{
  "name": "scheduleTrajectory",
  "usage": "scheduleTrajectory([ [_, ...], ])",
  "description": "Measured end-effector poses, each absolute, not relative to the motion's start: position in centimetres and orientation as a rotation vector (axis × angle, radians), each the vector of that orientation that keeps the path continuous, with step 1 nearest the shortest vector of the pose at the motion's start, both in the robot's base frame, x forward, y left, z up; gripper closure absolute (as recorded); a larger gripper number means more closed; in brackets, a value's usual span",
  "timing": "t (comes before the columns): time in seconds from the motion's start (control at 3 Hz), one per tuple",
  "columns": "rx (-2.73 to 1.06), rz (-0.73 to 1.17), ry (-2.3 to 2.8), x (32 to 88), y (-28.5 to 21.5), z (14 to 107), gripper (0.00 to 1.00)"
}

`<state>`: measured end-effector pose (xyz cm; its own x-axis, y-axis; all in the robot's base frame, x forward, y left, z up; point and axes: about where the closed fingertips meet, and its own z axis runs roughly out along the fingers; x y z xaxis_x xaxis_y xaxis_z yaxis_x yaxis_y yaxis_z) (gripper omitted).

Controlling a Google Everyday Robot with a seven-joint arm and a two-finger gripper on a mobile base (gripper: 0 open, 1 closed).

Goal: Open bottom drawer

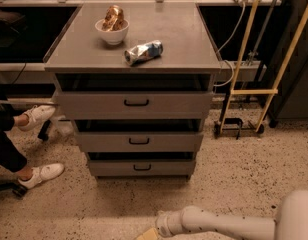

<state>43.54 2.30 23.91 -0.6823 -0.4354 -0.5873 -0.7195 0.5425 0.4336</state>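
The bottom drawer point(164, 168) is the lowest and shortest of three grey fronts on the cabinet. A small black loop handle point(142, 167) sits at its centre, and a dark gap shows above its front. My gripper point(148, 233) is at the lower edge of the view, low over the floor in front of the cabinet. It lies well short of the handle and is mostly cut off by the frame. My white arm point(229, 224) reaches in from the bottom right.
The cabinet top point(179, 29) carries a white bowl of food point(112, 28) and a crushed can point(143, 51). A person's legs and white shoes point(41, 173) are at the left. A yellow-framed cart point(249, 91) stands at the right. Speckled floor lies in front.
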Motion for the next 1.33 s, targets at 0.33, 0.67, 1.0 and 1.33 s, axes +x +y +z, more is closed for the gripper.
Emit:
scheduleTrajectory([
  [0.33, -0.835, 1.035, 2.327, 44.5, 2.8, 24.1, 0.00],
  [0.67, -0.809, 1.065, 2.274, 44.7, 3.0, 24.0, 0.00],
  [1.0, -0.687, 1.159, 2.133, 46.9, 3.3, 24.8, 0.00],
  [1.33, -0.662, 1.135, 1.980, 51.8, 3.9, 26.0, 0.00],
])
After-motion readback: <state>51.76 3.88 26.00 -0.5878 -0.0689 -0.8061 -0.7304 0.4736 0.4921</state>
